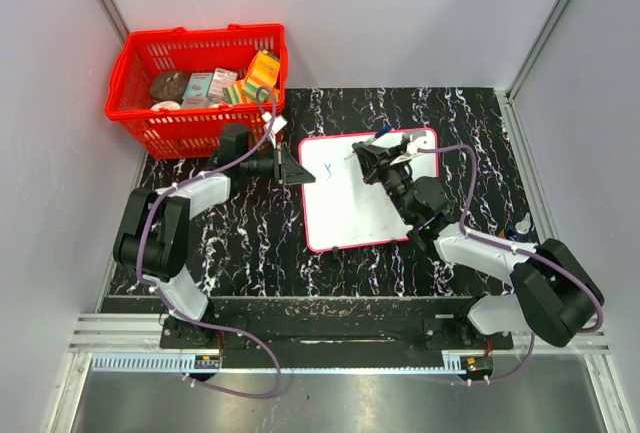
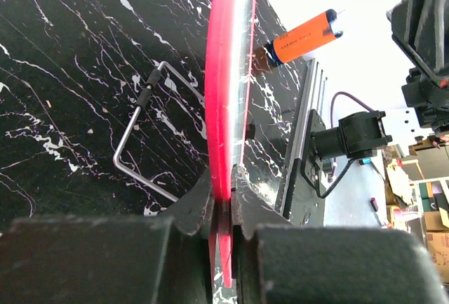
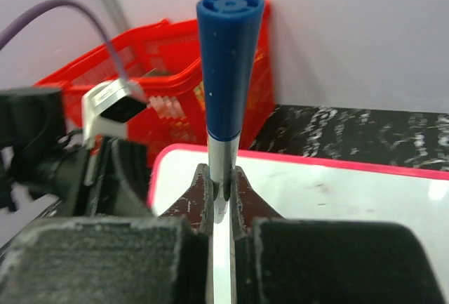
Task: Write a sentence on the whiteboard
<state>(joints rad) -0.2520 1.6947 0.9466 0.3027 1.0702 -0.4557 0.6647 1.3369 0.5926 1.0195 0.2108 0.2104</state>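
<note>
Two hands share this step: the left hand (image 1: pixel 296 169) is clenched on the left rim of the whiteboard (image 1: pixel 345 213), which stands at a slant on the bench (image 1: pixel 250 248). The right hand (image 1: pixel 372 156) grasps a blue marker (image 3: pixel 227 65) by the first stroke of the sentence (image 1: pixel 354 152). Pin the board, press lightly, write rightward.

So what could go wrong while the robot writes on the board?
The left hand pinches only the thin red edge of the whiteboard, so the board might twist or slip when pushed. The right hand holds the blue marker in a narrow pinch, so it might tilt and make wobbly letters.
</note>
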